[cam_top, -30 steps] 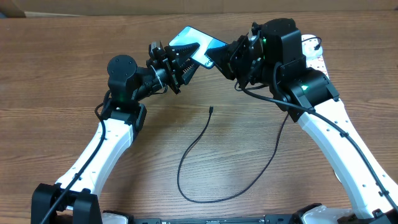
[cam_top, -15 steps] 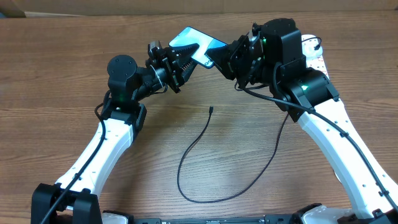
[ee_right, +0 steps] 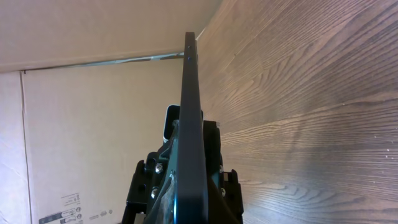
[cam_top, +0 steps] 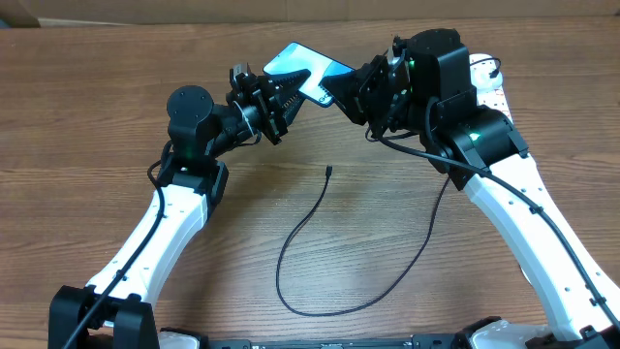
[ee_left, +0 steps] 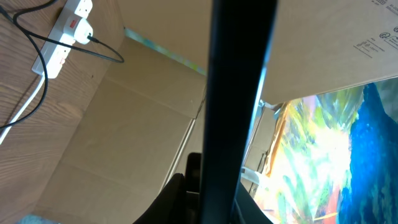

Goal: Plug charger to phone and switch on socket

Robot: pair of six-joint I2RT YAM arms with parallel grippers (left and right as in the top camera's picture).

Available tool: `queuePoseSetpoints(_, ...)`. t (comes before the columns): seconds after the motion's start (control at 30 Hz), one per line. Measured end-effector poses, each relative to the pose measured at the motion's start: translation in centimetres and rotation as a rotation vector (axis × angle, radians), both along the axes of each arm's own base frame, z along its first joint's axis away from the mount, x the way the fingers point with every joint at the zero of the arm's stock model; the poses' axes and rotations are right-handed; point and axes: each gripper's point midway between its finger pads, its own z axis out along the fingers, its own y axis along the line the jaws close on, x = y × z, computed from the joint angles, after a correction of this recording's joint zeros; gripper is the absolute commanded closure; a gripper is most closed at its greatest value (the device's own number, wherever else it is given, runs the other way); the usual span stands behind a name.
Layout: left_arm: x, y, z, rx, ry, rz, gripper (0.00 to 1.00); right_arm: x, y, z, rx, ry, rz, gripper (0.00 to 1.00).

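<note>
The phone (cam_top: 302, 61), light blue screen up, hangs tilted above the back of the wooden table, gripped from the right. My left gripper (cam_top: 294, 87) is still closing on its left end; in the left wrist view the phone's dark edge (ee_left: 239, 93) runs up between the fingers. From the right, my right gripper (cam_top: 341, 95) is shut on the same phone (ee_right: 189, 124), seen edge-on there. The charger's black cable (cam_top: 291, 242) loops on the table, and its connector tip (cam_top: 329, 172) lies free below the phone. The white socket (ee_left: 65, 28) holds the white plug (ee_left: 87, 38); overhead the socket (cam_top: 491, 92) is mostly hidden behind the right arm.
Cardboard walls (cam_top: 145, 10) close off the back of the table. The socket's thick white cord (ee_left: 18, 115) trails over the wood. A bright coloured picture (ee_left: 323, 155) shows beyond the cardboard in the left wrist view.
The left gripper's fingers have drawn in towards the phone. Both arms, the phone and the cable stay where they were.
</note>
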Motion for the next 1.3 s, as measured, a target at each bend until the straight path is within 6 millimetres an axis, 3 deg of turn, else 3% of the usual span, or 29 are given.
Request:
queuePoseSetpoints(0.4,0.18,0.13,0.00,0.000,0.000,0.012,0.82,-0.05,0.04,0.00,0.003,0.003,0.001,0.96)
queuePoseSetpoints(1.03,0.37,0.26,0.05,-0.001,-0.002,0.026,0.95,-0.15,0.11,0.00,0.005,0.006,0.007,0.96)
queuePoseSetpoints(1.17,0.38,0.26,0.05,0.000,-0.003,0.026,0.96,-0.15,0.11,0.00,0.010,0.014,0.003,0.94)
queuePoseSetpoints(1.3,0.36,0.25,-0.01,0.000,0.001,0.026,0.96,-0.14,0.13,0.05,0.012,0.012,0.003,0.83)
